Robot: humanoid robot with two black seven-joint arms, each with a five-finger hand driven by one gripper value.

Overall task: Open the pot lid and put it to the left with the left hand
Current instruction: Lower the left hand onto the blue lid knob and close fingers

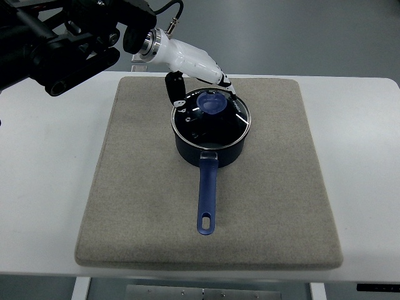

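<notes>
Left hand (199, 74), fingers spread and holding nothing, poised just behind the blue knob (210, 103) of the glass lid (211, 120), which sits on the pot (210, 145) at mat (125, 206) centre on the table (44, 187); fingers should close squarely around the knob, then lift straight up before travelling left.

White table (362, 181) spans the full width, its surface clean and evenly lit. Grey-beige fabric mat (137, 212) lies centred on it. Grey-blue floor (300, 37) shows beyond the far edge. Metal frame (181, 292) visible beneath the near edge.
</notes>
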